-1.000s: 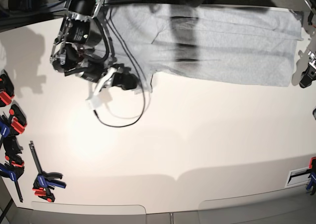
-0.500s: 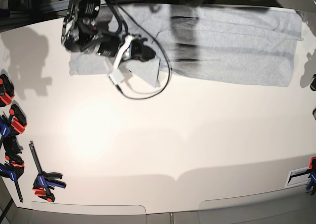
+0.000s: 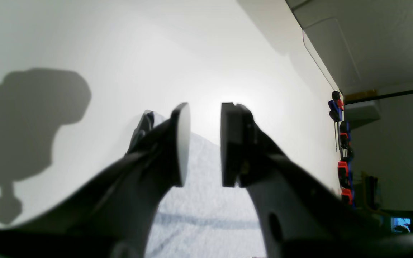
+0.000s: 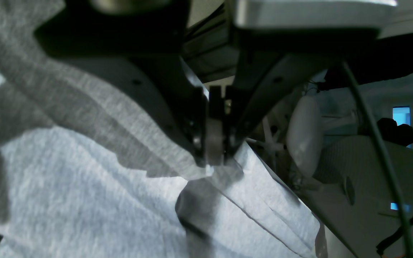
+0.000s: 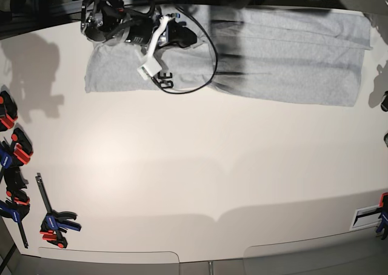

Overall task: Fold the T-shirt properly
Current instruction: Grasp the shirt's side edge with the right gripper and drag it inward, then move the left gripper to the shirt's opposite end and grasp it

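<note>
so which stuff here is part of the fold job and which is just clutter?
Job:
- T-shirt
- right gripper, shut on a shirt fold
- left gripper, open, holding nothing

Clutter:
- clamps along the table edge

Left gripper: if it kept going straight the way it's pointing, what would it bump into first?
Probably the white table. The left gripper is open, with grey T-shirt below and only bare tabletop ahead. Depth is hard to judge.
</note>
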Tool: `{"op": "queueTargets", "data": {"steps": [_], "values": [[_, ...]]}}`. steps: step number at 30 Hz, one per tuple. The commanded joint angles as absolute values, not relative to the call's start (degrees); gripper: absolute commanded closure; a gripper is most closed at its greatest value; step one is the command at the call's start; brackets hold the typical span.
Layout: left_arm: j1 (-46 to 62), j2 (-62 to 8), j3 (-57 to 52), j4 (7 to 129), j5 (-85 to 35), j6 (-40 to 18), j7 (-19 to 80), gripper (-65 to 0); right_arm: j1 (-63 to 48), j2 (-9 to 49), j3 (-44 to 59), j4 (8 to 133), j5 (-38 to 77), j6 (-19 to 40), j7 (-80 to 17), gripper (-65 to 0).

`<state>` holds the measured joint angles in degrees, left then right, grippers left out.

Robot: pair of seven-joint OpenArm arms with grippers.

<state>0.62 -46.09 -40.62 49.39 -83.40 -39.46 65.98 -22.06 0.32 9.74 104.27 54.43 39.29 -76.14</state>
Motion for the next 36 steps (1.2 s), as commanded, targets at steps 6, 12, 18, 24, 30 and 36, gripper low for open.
{"op": "queueTargets", "data": {"steps": [6, 12, 18, 24, 30, 36], "values": [[0.19, -47.99, -41.21, 50.35, -85.0, -40.0, 60.99, -34.0, -21.69, 0.32, 9.72, 105.49, 57.45, 40.0, -70.26, -23.8], [3.05, -46.63, -42.61, 50.35, -85.0, -40.0, 60.53, -35.7, -18.13, 0.3, 9.72, 106.17, 61.95, 40.0, -70.28, -23.8], [8.82, -44.16, -52.56, 50.35, -82.52, -40.0, 58.22, -35.7, -13.67, 0.1, 9.74, 106.17, 61.71, 40.0, -70.28, -23.8], [16.47, -42.85, -57.06, 50.35, -82.52, -40.0, 58.15, -35.7, -11.88, -1.39, 9.72, 106.17, 61.54, 40.0, -70.28, -23.7], [20.18, -37.65, -57.04, 50.35, -75.55, -40.0, 50.83, -35.7, -11.38, -1.61, 9.72, 106.17, 61.73, 40.0, -70.3, -23.7], [19.99, -33.61, -57.01, 50.35, -68.82, -40.0, 45.06, -35.6, -11.42, -1.61, 9.72, 106.17, 61.78, 40.0, -70.3, -23.7]]}}
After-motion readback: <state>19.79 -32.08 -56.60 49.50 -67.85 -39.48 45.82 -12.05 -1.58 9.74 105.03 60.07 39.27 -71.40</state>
